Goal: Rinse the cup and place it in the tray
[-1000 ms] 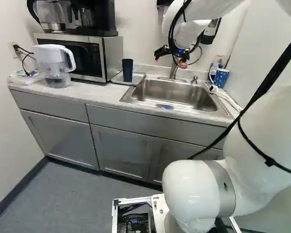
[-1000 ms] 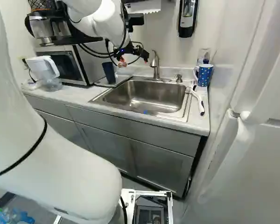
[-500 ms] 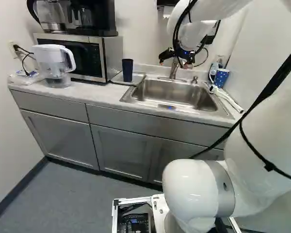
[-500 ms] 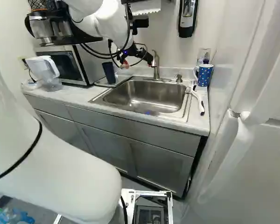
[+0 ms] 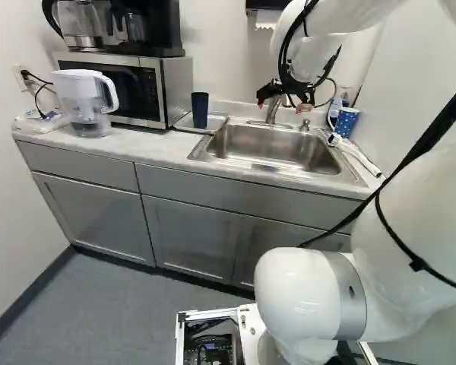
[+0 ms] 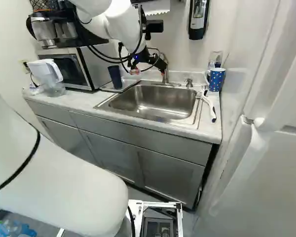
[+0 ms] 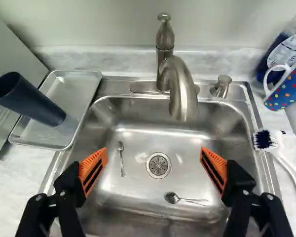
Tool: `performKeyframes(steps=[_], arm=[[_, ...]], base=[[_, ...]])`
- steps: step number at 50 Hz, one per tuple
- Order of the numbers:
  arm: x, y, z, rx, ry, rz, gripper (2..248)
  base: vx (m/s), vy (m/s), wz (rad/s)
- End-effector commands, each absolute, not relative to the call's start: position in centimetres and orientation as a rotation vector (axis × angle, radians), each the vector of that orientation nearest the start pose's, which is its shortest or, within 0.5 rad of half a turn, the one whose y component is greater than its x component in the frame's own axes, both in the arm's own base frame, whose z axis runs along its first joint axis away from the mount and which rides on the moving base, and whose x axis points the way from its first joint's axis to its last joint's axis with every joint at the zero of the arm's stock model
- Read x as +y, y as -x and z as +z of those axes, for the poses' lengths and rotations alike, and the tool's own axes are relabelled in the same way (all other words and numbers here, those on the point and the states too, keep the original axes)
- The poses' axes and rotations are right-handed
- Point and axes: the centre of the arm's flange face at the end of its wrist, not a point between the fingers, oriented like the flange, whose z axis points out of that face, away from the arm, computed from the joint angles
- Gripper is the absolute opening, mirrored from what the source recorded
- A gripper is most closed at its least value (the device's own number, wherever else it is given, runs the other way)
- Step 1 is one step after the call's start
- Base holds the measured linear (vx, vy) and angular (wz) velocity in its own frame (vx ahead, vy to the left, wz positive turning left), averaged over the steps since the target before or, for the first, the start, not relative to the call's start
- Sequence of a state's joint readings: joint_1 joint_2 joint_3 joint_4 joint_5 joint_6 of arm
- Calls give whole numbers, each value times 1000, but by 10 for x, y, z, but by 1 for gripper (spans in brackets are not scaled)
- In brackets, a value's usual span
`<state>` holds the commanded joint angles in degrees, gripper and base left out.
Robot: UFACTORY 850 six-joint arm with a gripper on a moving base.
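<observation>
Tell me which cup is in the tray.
The plain dark blue cup is in the tray; the other, a dotted mug with a handle, stands on the counter across the sink.

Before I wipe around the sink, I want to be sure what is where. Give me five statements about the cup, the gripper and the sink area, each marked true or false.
1. The dark cup stands in the tray. True.
2. The gripper is shut on the dark cup. False: the gripper is open over the sink, with nothing held between its fingers.
3. Two spoons lie in the sink. True.
4. The brush lies inside the sink. False: the brush lies on the counter, beside the sink.
5. The dotted mug and the tray are on opposite sides of the sink. True.
</observation>
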<state>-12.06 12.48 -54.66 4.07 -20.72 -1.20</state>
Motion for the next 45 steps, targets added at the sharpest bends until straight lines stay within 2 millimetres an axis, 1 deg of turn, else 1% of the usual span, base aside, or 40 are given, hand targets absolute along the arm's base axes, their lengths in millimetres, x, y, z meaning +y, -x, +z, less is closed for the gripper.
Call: performKeyframes(steps=[45], arm=[[-89, -422, 655, 361, 2908, -1245, 247]], base=[[0, 0, 0]])
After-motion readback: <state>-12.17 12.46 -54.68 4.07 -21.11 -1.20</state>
